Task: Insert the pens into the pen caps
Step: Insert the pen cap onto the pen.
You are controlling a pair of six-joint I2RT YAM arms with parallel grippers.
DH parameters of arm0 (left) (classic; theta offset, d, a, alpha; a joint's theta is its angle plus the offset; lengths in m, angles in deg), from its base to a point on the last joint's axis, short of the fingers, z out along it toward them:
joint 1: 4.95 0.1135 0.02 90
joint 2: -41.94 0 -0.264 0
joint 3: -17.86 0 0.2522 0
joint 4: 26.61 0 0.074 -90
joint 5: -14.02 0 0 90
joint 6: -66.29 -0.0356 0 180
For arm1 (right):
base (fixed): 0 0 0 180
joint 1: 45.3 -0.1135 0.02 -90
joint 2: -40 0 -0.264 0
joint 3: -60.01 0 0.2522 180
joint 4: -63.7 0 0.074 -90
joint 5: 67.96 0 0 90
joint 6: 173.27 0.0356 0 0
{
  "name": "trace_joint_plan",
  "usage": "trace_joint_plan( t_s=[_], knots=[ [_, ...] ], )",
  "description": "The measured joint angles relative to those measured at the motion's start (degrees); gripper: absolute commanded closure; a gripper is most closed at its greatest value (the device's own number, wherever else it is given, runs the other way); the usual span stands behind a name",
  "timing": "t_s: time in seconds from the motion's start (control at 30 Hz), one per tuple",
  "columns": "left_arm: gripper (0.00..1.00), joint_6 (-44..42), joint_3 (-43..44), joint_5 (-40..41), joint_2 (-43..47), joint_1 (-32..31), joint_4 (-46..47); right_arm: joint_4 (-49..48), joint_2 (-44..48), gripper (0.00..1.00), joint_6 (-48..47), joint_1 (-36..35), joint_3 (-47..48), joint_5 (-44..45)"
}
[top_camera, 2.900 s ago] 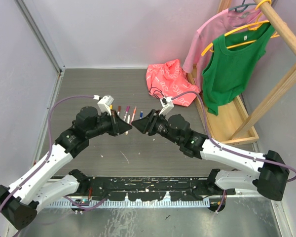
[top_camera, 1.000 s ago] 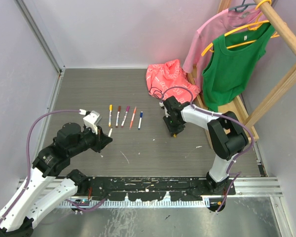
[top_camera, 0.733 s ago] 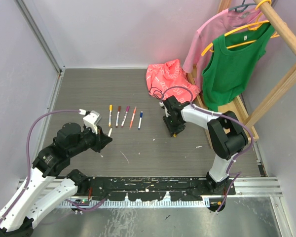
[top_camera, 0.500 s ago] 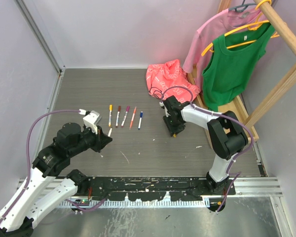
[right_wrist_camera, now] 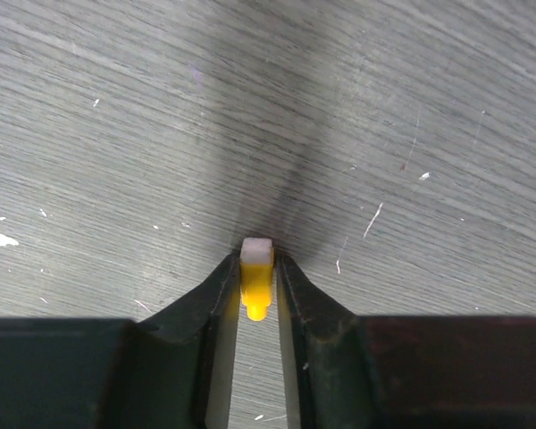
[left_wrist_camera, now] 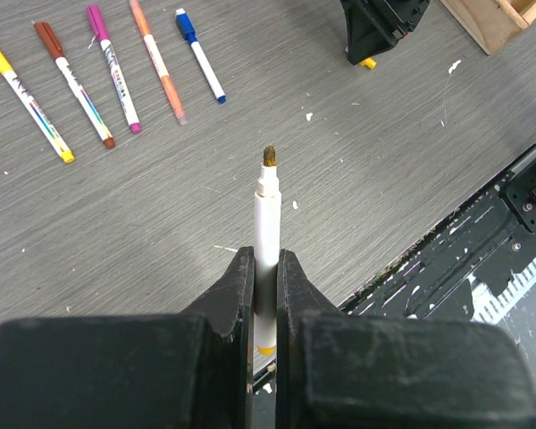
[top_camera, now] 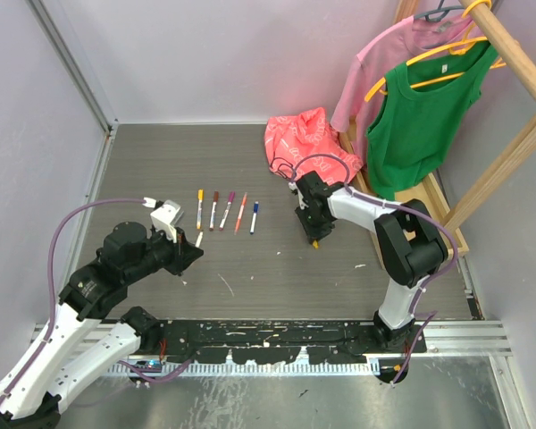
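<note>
Arms parted since centre meeting. At 9 o'clock, left gripper point(left_wrist_camera: 266, 268) clamps thin white uncapped marker pen point(left_wrist_camera: 266, 210) mid-barrel. At 3 o'clock, right gripper point(right_wrist_camera: 257, 264) pinches stubby yellow plastic cap point(right_wrist_camera: 256, 286) on table: light, slick, take by sides.

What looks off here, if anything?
Nothing spilled or broken. No mismatch: the uncapped pen in the left gripper has a dull brown tip, but its yellow end matches the yellow cap in the right gripper. White flecks dot the table.

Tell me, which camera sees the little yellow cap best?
The right wrist camera: the yellow cap sits in the middle, close up, pinched in the right hand. The left wrist view shows it far away, peeking from under that hand. The top view shows only a tiny speck.
</note>
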Motion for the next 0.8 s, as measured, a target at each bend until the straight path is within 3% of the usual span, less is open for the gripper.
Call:
trace_joint_plan(
  t_s=[0.23,0.4,0.6,0.8],
  knots=[
    [1.0,0.0,0.0,0.0,0.0,0.0,0.0,-0.3,0.1,0.93,0.2,0.0,0.1,-0.4],
    [1.0,0.0,0.0,0.2,0.0,0.0,0.2,-0.9,2.8,1.0,0.7,0.0,-0.3,-0.5],
    [1.0,0.2,-0.2,-0.9,-0.7,0.0,1.3,-3.8,17.0,1.0,4.4,0.0,-2.5,-2.0],
    [1.0,0.3,0.0,-4.4,-4.5,0.0,3.5,-16.5,34.1,1.0,15.1,0.0,-8.5,-8.6]
  ],
)
